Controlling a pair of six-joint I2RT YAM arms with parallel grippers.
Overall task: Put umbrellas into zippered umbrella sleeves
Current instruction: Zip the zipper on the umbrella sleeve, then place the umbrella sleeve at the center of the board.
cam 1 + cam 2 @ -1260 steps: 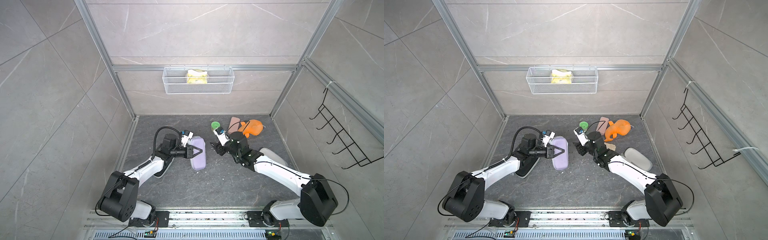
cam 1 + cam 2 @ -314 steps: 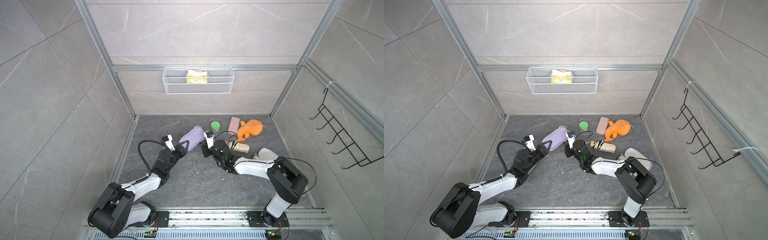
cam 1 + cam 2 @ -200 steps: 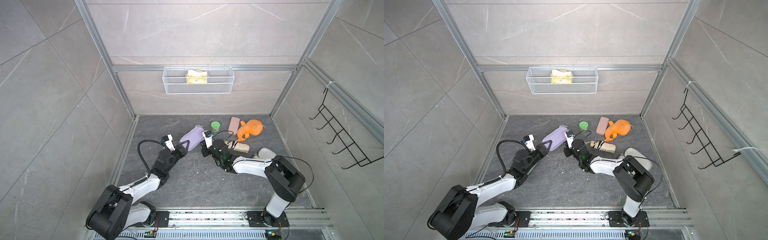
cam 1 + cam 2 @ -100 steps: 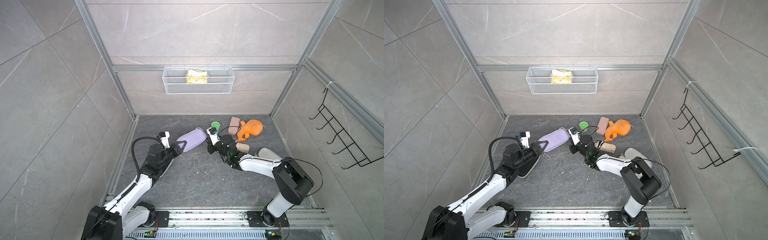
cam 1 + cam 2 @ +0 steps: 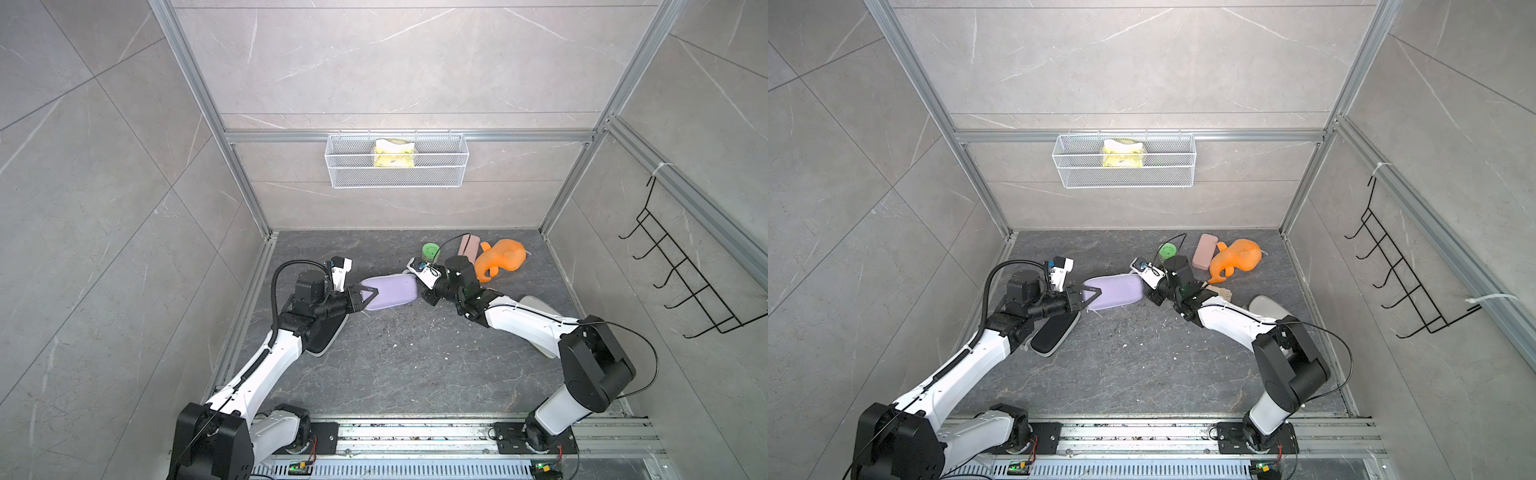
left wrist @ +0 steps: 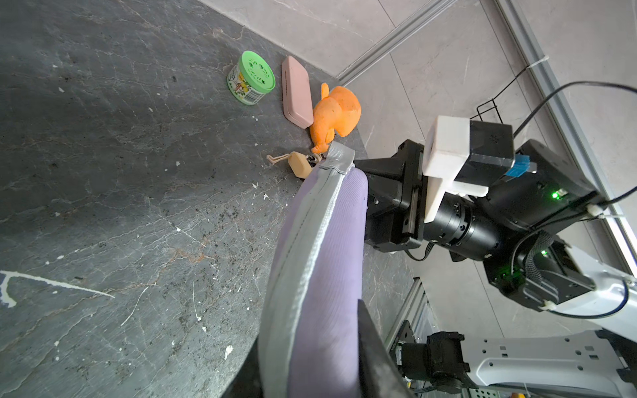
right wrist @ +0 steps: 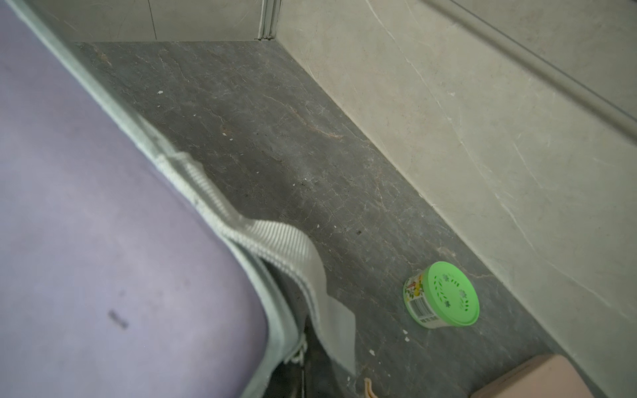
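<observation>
Dark stone bench below: your left pincer pinches the lilac sleeve at the end farther from the green tin, while your right pincer sits pressed together at the zip end nearer the tin. Working the zip looks in hand; next, brace left, pull along the seam.

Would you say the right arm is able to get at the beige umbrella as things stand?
Probably not yet: the right gripper has its fingers shut at the end of the lilac sleeve. The beige umbrella lies on the floor right beside that wrist, so once freed, likely yes.
</observation>
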